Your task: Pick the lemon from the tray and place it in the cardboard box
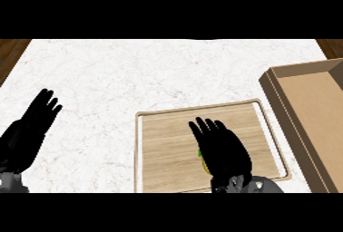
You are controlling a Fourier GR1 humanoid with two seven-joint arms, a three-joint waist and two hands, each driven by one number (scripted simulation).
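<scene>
Right hand (pixel 224 152) hovers flat over the tray (pixel 161 136), fingers straight, holding nothing. Only a yellow-green sliver of lemon (pixel 201 159) peeks out. Left hand (pixel 30 129) rests open.

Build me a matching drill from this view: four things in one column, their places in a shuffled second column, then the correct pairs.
Things:
1. lemon
2. cardboard box
3. left hand
4. tray

Places:
A. at the view's right edge
B. on the counter's centre, in front of the robot
C. over bare counter at the view's left
D. mostly hidden under the right hand, on the tray

Pairs: 1-D, 2-A, 3-C, 4-B
</scene>
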